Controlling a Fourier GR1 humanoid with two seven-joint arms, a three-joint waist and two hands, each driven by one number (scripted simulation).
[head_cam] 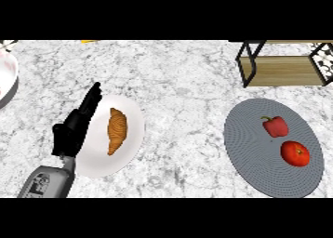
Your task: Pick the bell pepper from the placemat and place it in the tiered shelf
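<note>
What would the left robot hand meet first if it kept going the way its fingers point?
Nothing that shows. The left robot hand points up and slightly right, past the plate edge; beyond its fingertips lies bare counter up to the view's top. Its height above the counter is unclear.

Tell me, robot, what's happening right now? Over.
Left hand open beside white croissant plate. Right hand barely visible. Red bell pepper untouched on grey round placemat, round red tomato beside it.
</note>
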